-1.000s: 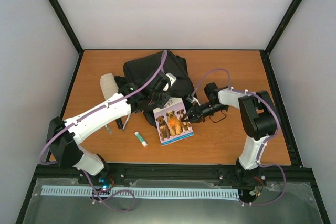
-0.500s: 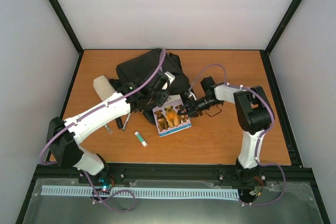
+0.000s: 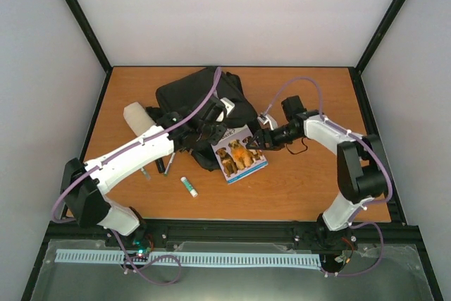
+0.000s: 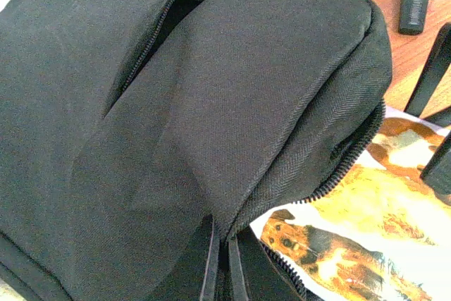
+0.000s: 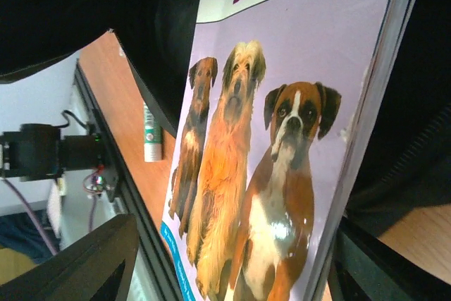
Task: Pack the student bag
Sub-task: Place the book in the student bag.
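The right end effector [image 3: 259, 140] is opening at the dog book [image 3: 242, 156]; the student bag [image 3: 201, 93] has shifted left.

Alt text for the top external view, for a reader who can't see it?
A large black soft fabric backpack lies on an orange wooden table; the left claw pinches its near edge, while the right claw sits at a lilac book showing three dogs, against the bag.
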